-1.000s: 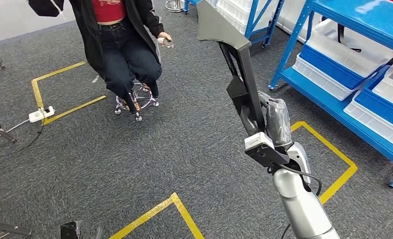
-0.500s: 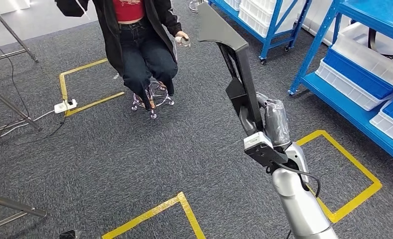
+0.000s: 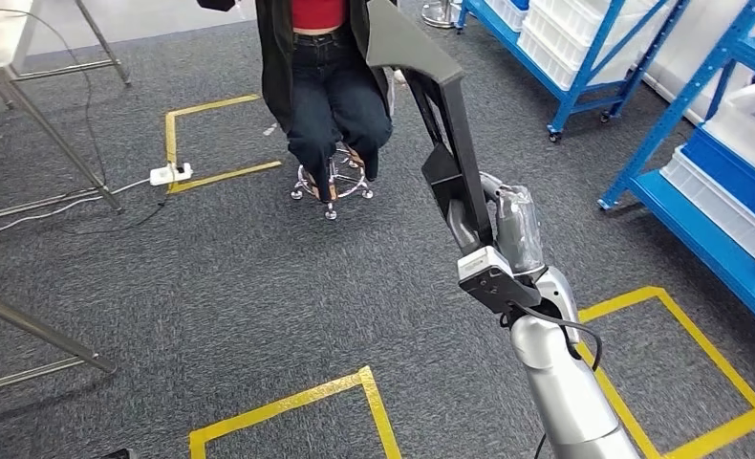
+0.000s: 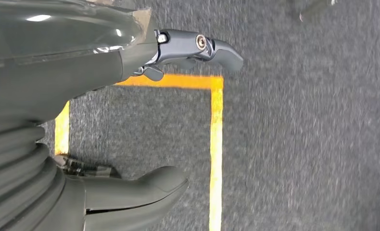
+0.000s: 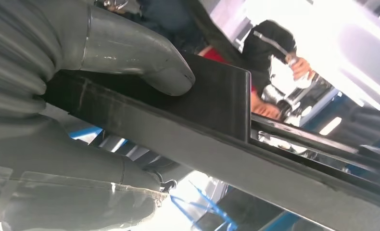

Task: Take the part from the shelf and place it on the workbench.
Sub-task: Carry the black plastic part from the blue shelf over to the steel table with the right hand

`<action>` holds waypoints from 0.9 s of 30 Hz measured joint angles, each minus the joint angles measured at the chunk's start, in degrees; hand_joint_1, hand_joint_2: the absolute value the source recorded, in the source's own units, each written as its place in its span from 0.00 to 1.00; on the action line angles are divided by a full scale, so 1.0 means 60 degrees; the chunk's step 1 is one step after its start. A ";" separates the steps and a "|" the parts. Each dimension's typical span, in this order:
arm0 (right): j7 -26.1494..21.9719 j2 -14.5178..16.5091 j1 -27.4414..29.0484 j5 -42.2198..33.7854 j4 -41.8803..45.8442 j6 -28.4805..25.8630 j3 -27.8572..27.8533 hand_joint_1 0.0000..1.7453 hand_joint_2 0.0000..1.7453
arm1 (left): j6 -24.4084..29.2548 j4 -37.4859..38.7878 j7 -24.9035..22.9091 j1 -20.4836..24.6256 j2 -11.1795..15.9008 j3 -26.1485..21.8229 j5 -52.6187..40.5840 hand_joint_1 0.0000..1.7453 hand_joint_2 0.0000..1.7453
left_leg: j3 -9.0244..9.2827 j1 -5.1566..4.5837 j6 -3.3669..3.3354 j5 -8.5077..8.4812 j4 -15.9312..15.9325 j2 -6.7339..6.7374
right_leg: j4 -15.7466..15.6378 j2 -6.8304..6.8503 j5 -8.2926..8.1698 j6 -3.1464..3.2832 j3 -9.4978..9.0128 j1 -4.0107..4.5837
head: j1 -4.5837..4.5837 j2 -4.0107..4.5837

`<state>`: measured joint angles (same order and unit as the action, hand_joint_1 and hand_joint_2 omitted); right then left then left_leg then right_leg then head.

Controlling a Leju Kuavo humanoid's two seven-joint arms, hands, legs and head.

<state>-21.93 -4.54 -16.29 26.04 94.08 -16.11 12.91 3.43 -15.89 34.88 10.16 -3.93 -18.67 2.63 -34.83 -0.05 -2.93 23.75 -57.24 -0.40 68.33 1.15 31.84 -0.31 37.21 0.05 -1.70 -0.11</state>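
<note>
Here the right hand grips the black part upright — left hand loose, holding nothing; white bins on blue shelf.

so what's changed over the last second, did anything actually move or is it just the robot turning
Mostly the camera: the whole head view has slid rightward, so the robot is turning left, away from the blue shelf. The seated person, the yellow floor tape and the power strip shift with it; they need not have moved themselves. Unchanged: the right robot hand holds the long black part upright, and the left robot hand holds nothing.
</note>
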 joint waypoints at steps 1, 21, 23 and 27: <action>-0.0005 0.0000 -0.0001 -0.0006 -0.0041 0.0001 -0.0002 1.00 1.00 | 0.0000 0.0001 0.0000 -0.0004 -0.0002 -0.0004 0.0003 0.00 1.00 | -0.0011 0.0007 -0.0005 -0.0009 -0.0003 -0.0105 | 0.0610 -0.0082 0.0197 -0.0011 0.0302 -0.0035 | -0.0012 0.0000; 0.0034 0.0004 -0.0232 -0.0107 -0.0352 0.0063 0.0000 1.00 1.00 | 0.0026 0.0005 0.0070 -0.0024 -0.0019 -0.0095 -0.0052 0.00 1.00 | -0.0783 0.0045 0.0343 0.0433 -0.1439 0.0267 | -0.1557 0.0337 -0.0789 0.0051 -0.0714 -0.0062 | 0.0079 0.0000; 0.0035 0.0002 -0.0252 -0.0107 -0.0354 0.0063 -0.0001 1.00 1.00 | 0.0028 0.0004 0.0075 0.0005 -0.0007 -0.0095 -0.0052 0.00 1.00 | -0.0272 -0.0078 0.0213 0.0166 -0.0491 0.0520 | -0.1554 0.0482 -0.0758 0.0033 -0.0728 0.0000 | 0.0075 0.0000; 0.0038 0.0005 -0.0276 -0.0107 -0.0367 0.0063 0.0002 1.00 1.00 | 0.0035 0.0002 0.0087 0.0021 0.0000 -0.0097 -0.0052 0.00 1.00 | -0.0142 -0.0108 0.0065 0.0071 -0.0173 0.0303 | -0.1503 0.0617 -0.0664 -0.0072 -0.0734 0.0031 | 0.0069 0.0000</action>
<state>-21.70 -4.51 -17.94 25.40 91.88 -15.74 12.92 3.64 -15.88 35.40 10.29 -3.93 -19.25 2.32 -35.68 -0.69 -2.54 24.18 -58.28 1.42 59.31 4.85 27.86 -0.74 32.81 0.24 -1.28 -0.11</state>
